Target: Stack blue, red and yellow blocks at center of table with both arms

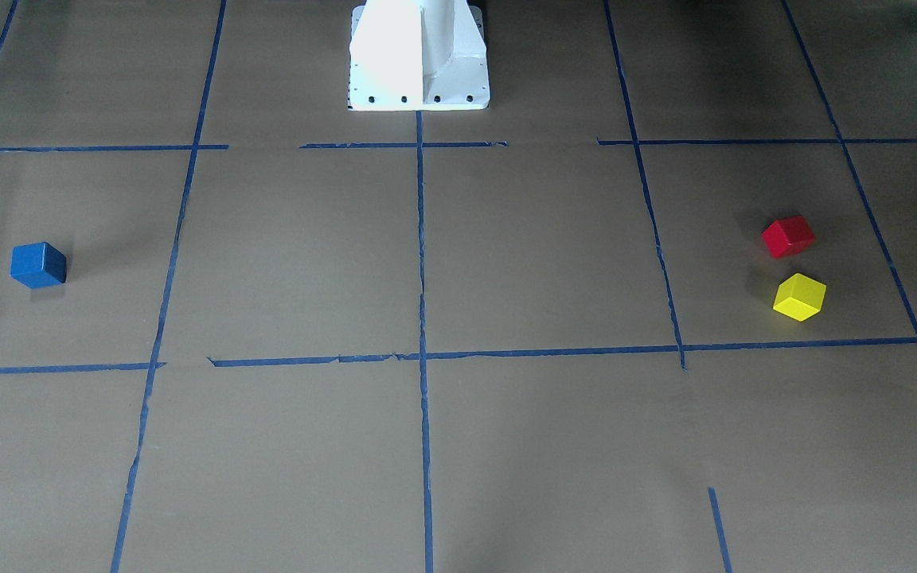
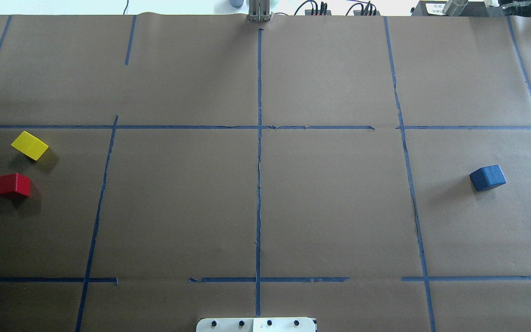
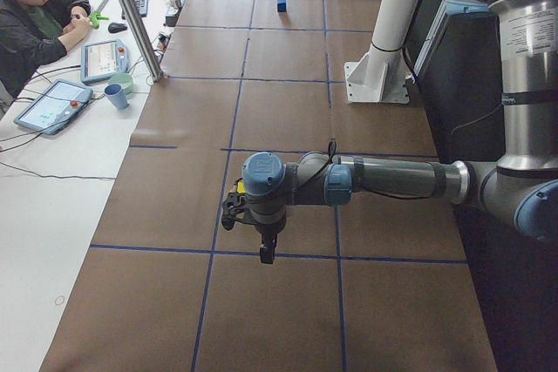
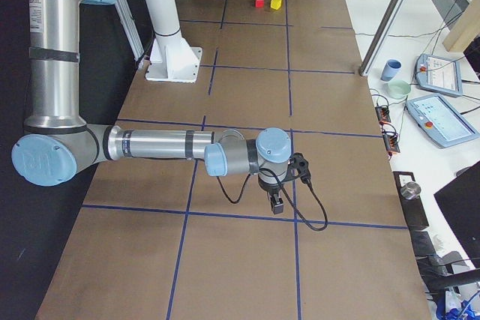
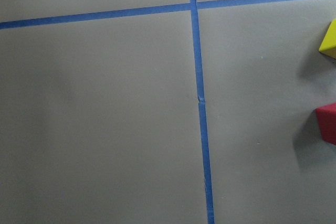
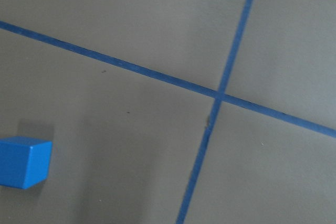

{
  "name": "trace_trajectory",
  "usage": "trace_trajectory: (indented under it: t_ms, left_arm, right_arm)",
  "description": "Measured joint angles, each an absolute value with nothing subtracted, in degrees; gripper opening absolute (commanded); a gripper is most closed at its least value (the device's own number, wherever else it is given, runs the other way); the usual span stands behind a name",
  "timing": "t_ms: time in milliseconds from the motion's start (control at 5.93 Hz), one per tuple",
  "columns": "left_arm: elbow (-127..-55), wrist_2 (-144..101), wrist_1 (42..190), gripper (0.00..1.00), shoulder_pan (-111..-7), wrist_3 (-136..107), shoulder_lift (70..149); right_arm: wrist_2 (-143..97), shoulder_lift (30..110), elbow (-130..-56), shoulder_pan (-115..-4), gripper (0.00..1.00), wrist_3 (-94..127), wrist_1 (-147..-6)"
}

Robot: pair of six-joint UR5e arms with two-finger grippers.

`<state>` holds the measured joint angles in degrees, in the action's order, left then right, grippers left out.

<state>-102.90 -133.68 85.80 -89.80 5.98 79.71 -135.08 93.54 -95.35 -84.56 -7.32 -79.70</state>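
So, nothing is stacked yet, and the middle of the table (image 2: 178, 207), where the blue tape lines (image 2: 259, 184) cross at the centre of the overhead frame, has no block on it. You see the blue block (image 2: 487, 177) alone at the middle right of the overhead frame. The red block (image 2: 13, 185) and the yellow block (image 2: 29, 145) sit at the middle left, near each other but not touching, the yellow one turned against the tape lines. I judge this layout is what gives each arm its work: the blue one lies on the side of the right arm (image 4: 157, 144), the other two on the side of the left arm (image 3: 384, 179).

Both arms reach out flat over the table, with the jaws pointing down and nothing visible between them. They show only in the side views, so you cannot tell from these whether the jaws are released or clenched. Each wrist camera looks down at its own blocks near the frame edge, which suggests to me a ready pose.
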Motion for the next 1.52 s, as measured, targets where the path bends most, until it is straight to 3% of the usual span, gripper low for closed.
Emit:
trace_trajectory:
  t_ms: [843, 1518]
  left_arm:
    - [-102.96, -133.77, 85.92, 1.0, -89.65, 5.97, 79.72]
    - [-102.99, -133.77, 86.04, 1.0, -89.65, 5.91, 79.72]
  right_arm:
    - [-128.83, 93.33, -97.85, -64.96, 1.0, 21.89, -62.64]
    - [-124.14, 95.23, -96.87, -57.35, 1.0, 31.42, -55.99]
